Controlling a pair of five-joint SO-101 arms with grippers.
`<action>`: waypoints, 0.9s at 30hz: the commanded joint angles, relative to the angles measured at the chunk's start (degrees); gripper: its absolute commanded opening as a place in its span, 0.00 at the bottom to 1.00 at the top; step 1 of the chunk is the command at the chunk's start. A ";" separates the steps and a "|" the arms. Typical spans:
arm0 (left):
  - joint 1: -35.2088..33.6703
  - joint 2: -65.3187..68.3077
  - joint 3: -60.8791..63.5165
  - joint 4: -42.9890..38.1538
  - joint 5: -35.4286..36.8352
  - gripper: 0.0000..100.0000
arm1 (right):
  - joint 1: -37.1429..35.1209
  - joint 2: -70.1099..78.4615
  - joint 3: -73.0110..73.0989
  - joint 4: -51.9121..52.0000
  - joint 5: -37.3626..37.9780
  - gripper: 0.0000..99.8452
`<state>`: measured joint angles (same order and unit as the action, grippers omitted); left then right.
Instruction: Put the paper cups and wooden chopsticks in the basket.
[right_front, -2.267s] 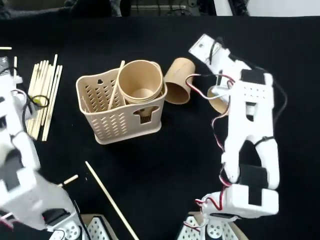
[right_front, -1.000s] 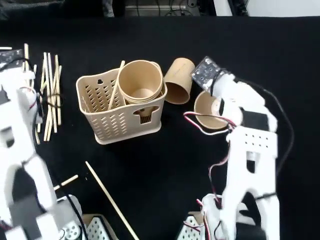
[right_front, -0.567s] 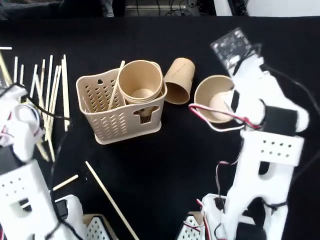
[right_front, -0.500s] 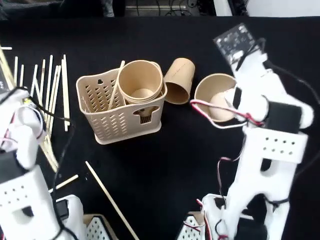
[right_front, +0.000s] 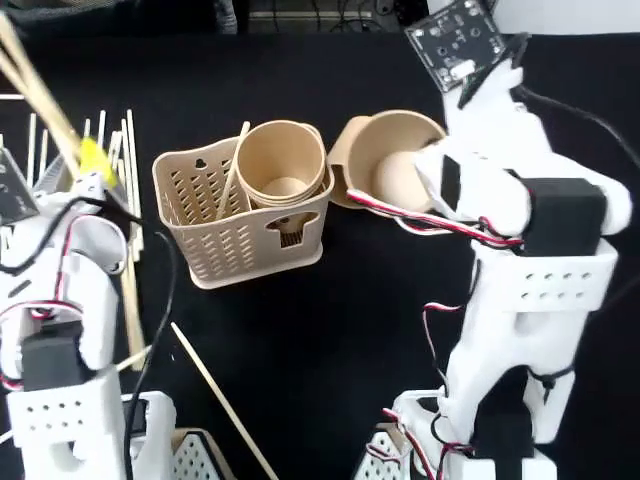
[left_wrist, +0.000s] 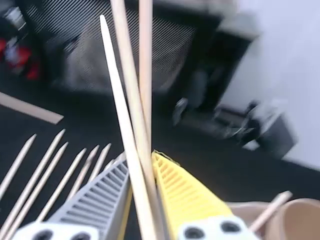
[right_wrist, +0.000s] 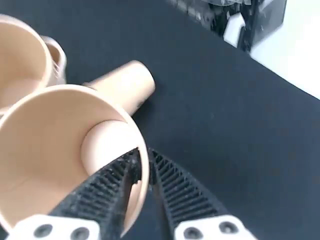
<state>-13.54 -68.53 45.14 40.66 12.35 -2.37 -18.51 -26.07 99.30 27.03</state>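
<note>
Right fingers (right_wrist: 177, 195) pinch one paper cup (right_wrist: 55, 150) over a lying cup (right_wrist: 125, 87) beside the basket (right_front: 230, 245); left fingers (left_wrist: 180, 190) clamp chopsticks (left_wrist: 131, 115)

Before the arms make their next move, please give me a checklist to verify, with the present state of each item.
1. Grip of right tool on held cup: ok, shut on its rim.
2. Grip of left tool on held chopsticks: ok, shut.
3. Is held cup above basket: not ok, it is beside it, by the lying cup.
4. Is held cup clear of lying cup: cannot tell.
5. Are held chopsticks above basket: not ok, off to its side, near loose chopsticks.
6. Room in basket: ok, a single chopstick in the open compartment.
</note>
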 joint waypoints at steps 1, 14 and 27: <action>7.16 -4.04 3.03 -10.11 0.97 0.03 | -2.90 2.15 -3.12 1.49 -2.37 0.01; 14.73 -6.07 26.51 -38.33 0.62 0.03 | -3.52 8.13 -7.08 1.49 -4.22 0.01; 16.31 -6.33 33.01 -37.45 0.62 0.13 | -9.05 7.78 -16.75 1.67 -8.79 0.01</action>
<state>2.37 -73.98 78.11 3.56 12.79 -9.05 -10.24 -36.97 99.30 20.18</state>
